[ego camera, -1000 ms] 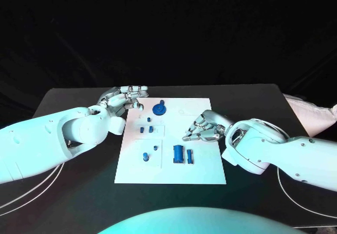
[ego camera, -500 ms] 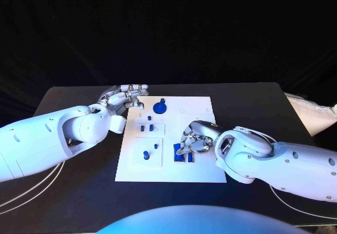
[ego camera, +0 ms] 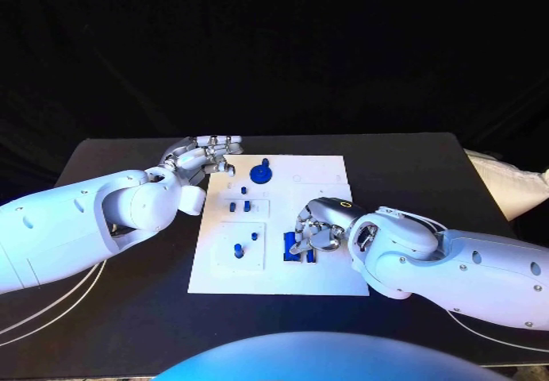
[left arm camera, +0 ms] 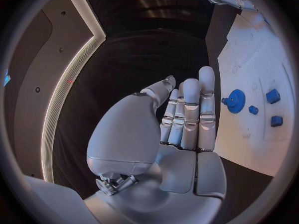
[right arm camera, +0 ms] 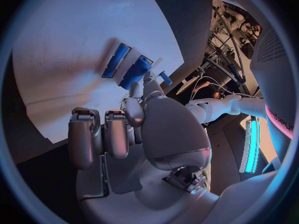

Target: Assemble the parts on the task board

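The white task board (ego camera: 309,178) lies mid-table with blue parts on it. A blue gear (ego camera: 262,175) stands near its far edge, and two small blue pieces (ego camera: 239,207) sit below it. A blue peg (ego camera: 238,252) stands lower left. My right hand (ego camera: 316,232) is well above the long blue blocks (ego camera: 294,252). Its fingertips (right arm camera: 147,78) hover above one blue block (right arm camera: 134,72) beside a thinner one (right arm camera: 116,59). My left hand (ego camera: 206,161) hovers at the board's far left corner, fingers straight (left arm camera: 187,114), holding nothing, with the gear (left arm camera: 235,101) just beyond them.
Black table (ego camera: 137,317) surrounds the board, with room on both sides. White cables (ego camera: 46,317) curve along the table's left part, and another cable (ego camera: 481,325) runs at the right. A pale cloth (ego camera: 509,186) lies at the table's right edge.
My right hand has moved from the board's middle right down and toward the near side, above the long blue blocks. The left hand has stayed put.
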### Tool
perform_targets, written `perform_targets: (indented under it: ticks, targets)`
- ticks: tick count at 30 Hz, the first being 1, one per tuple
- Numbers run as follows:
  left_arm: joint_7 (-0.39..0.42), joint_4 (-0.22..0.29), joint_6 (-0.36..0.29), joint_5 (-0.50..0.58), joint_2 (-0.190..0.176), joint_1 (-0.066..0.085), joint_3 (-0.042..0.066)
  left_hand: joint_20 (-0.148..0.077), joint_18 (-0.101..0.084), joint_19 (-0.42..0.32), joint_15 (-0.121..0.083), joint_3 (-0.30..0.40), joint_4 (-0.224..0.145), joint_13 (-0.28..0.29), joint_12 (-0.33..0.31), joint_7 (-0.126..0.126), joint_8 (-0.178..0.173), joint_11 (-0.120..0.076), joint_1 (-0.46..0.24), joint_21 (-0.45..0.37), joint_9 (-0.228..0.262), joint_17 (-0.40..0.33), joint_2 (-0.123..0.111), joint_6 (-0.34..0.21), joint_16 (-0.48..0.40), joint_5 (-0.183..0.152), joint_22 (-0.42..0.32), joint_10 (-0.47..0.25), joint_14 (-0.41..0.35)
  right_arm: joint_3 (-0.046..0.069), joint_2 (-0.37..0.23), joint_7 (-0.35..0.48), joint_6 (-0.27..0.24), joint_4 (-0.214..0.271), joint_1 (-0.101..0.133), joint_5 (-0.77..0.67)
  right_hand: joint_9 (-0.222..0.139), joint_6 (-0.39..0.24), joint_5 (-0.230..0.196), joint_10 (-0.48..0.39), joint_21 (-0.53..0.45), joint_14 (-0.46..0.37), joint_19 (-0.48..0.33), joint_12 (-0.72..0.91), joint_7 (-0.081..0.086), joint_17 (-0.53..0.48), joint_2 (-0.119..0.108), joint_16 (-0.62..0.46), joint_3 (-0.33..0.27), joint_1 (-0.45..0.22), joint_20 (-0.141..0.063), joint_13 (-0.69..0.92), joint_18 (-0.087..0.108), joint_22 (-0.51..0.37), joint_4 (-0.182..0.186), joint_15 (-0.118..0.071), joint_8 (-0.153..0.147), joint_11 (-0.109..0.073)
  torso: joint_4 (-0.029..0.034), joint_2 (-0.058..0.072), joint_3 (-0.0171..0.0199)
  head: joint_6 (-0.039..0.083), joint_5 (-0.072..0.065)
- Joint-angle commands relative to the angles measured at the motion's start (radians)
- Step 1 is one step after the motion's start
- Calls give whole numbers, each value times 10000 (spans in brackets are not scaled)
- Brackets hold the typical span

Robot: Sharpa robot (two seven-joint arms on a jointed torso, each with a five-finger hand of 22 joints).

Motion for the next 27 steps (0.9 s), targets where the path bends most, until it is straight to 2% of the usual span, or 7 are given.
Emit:
perform_targets:
  ticks: [1, 8, 12, 16, 23, 27]
  targets:
    - [95, 35, 162, 47, 1, -1, 9, 46, 192, -46, -7, -57, 2, 9, 15, 3, 36, -13, -1, -48, 9, -9, 103, -68, 60, 68, -5, -45, -95, -3, 47, -190, 284, -37, -33, -608, 42, -76, -66, 504, 41, 724, 275, 1656, -16, 841, 42, 64, 19, 155, -75, 1030, -139, 923, -88, -72, 70, -396, 15, 7, 1, -29, -4]
    - [82, 50, 170, 47, -15, -1, 10, 46, 192, -46, -7, -57, 2, 9, 15, 3, 36, -13, -1, -48, 9, -9, 103, -68, 60, 68, -5, -45, -95, -5, 176, -409, 168, -185, -102, -1045, 118, -112, -97, 538, 42, 724, 277, 1758, -42, 853, 128, 70, 119, 333, -95, 1087, -140, 930, -217, -94, 190, -420, 12, 15, 5, -30, 45]
    - [75, 60, 173, 47, -26, -1, 11, 46, 192, -46, -7, -57, 2, 9, 15, 3, 36, -13, -1, -48, 9, -9, 103, -68, 60, 68, -5, -45, -95, -7, 224, -599, -3, -256, -126, -1320, 137, -108, -100, 575, 51, 727, 285, 1865, -56, 869, 185, 79, 164, 369, -103, 1147, -144, 948, -239, -103, 226, -431, 15, 19, 12, -76, 54]
    - [71, 66, 170, 47, -37, -1, 11, 46, 192, -46, -7, -57, 2, 9, 15, 3, 36, -13, -1, -48, 9, -9, 103, -68, 60, 68, -5, -45, -95, -7, 229, -706, -93, -268, -139, -1495, 150, -102, -99, 595, 53, 728, 288, 1914, -68, 875, 210, 82, 192, 397, -110, 1174, -145, 953, -261, -111, 253, -441, 8, -3, -9, -121, 54]
    - [70, 68, 178, 47, -42, -1, 12, 46, 192, -46, -7, -57, 2, 9, 15, 3, 36, -13, -1, -48, 9, -9, 103, -68, 60, 68, -5, -45, -95, -7, 207, -702, -204, -258, -146, -1776, 167, -117, -108, 610, 54, 729, 290, 1947, -89, 882, 267, 85, 291, 527, -131, 1192, -145, 957, -364, -133, 297, -462, 11, -4, -4, -129, 53]
    - [71, 61, 180, 46, -40, -1, 12, 46, 192, -46, -7, -57, 2, 9, 15, 3, 36, -13, -1, -48, 9, -9, 103, -68, 60, 68, -5, -45, -95, -7, 188, -557, -467, -232, -148, -1769, 167, -119, -110, 605, 57, 727, 292, 1930, -90, 875, 275, 81, 305, 545, -134, 1182, -146, 962, -379, -136, 302, -465, 9, -10, -4, -128, 51]
